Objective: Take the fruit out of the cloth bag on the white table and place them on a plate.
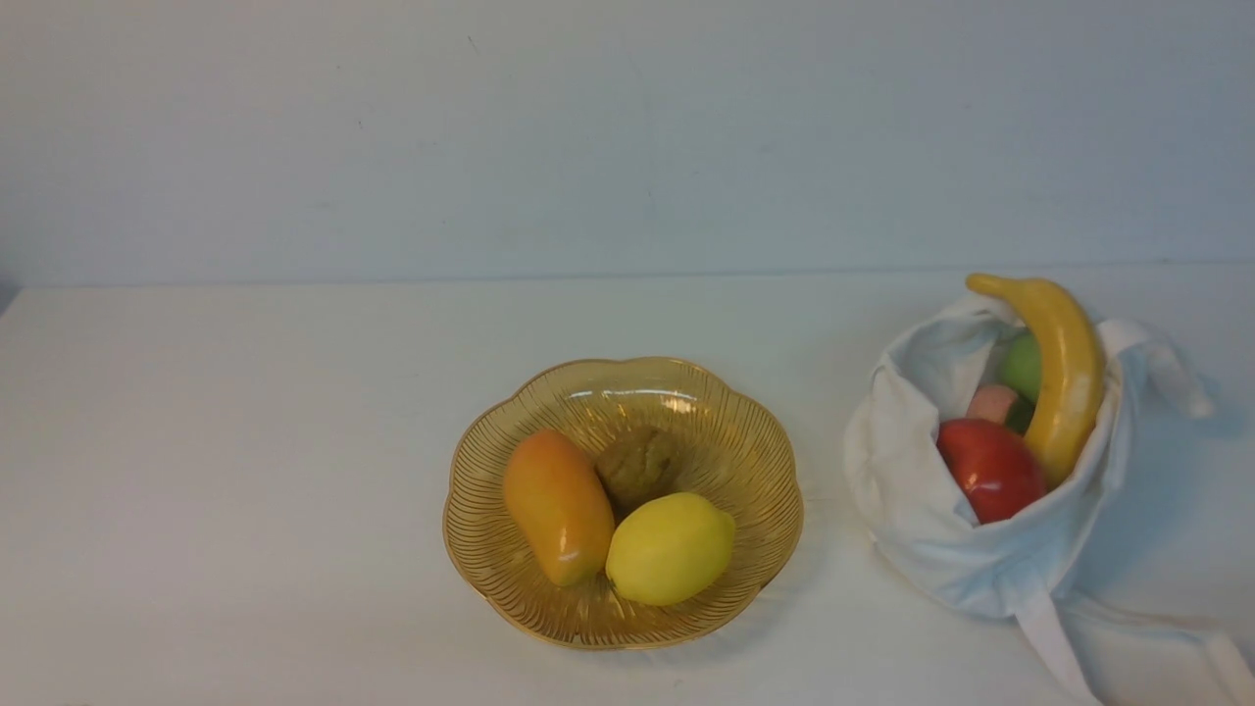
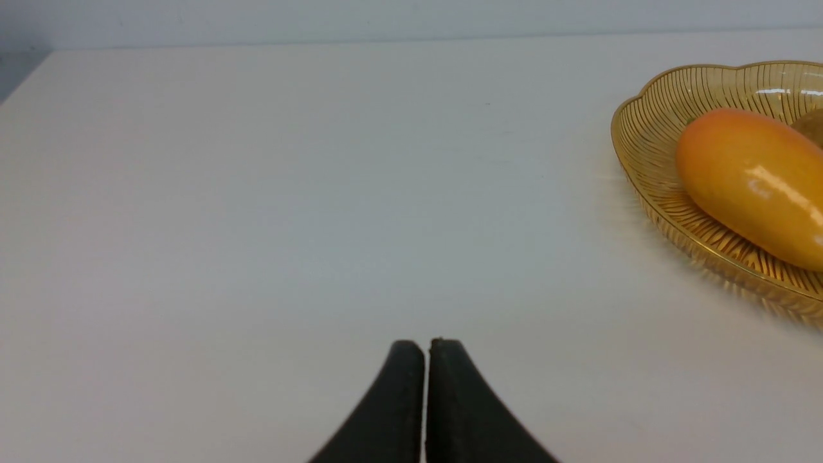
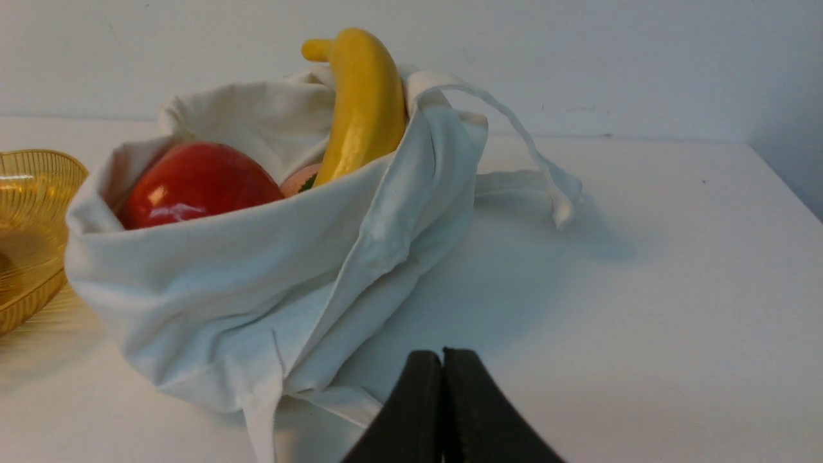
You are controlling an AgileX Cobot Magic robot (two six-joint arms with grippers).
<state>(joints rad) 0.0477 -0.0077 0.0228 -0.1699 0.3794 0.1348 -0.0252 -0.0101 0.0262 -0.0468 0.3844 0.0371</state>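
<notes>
Both arms are idling low with fingers pressed together, left gripper (image 2: 425, 347) near the amber plate (image 1: 471, 549), right gripper (image 3: 442, 357) facing the cloth bag (image 3: 257, 283), whose propped banana (image 3: 363, 103) is probably easiest to reach.

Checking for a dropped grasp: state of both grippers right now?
Left gripper: closed, jaws together, holding nothing, above the white table.
Right gripper: closed, jaws together, holding nothing, near the cloth bag.

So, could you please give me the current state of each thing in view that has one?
cloth bag: open, slumped, still holding fruit
banana: leaning out of bag
apple: in bag
lemon: on plate
mango: on plate
plate: upright, partly filled
left gripper: shut, empty
right gripper: shut, empty
</notes>
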